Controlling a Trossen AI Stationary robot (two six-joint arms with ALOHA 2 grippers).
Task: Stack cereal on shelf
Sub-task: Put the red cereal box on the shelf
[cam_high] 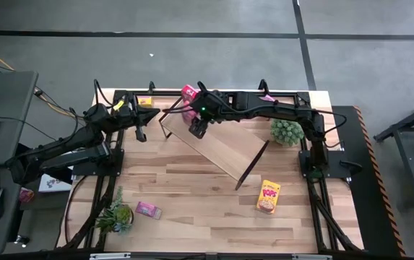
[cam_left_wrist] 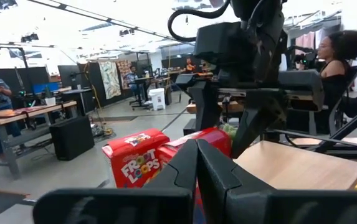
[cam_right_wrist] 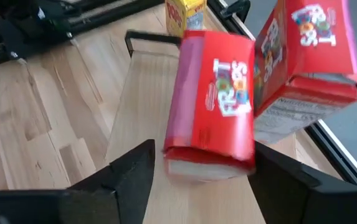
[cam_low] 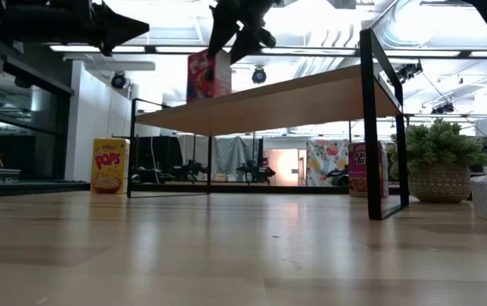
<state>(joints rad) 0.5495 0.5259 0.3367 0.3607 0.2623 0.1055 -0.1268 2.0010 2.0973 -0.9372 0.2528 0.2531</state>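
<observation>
Beside the shelf (cam_high: 217, 148), the left claw (cam_high: 140, 134) waits, fingers together. On the shelf's far end stand two red Froot Loops boxes (cam_right_wrist: 218, 102); the right claw (cam_high: 198, 128) hangs above, fingers apart. Light, stiff cardboard: probably best pinched across the narrow sides.

Lit brightly and evenly from overhead. Blown out to white around the ceiling fixtures in the low view (tabletop (cam_low: 243, 255) glossy with reflected sheen). Blurred by motion on the red cereal box (cam_right_wrist: 212, 102) in the right wrist view; left gripper (cam_left_wrist: 197, 180) soft, too near.
</observation>
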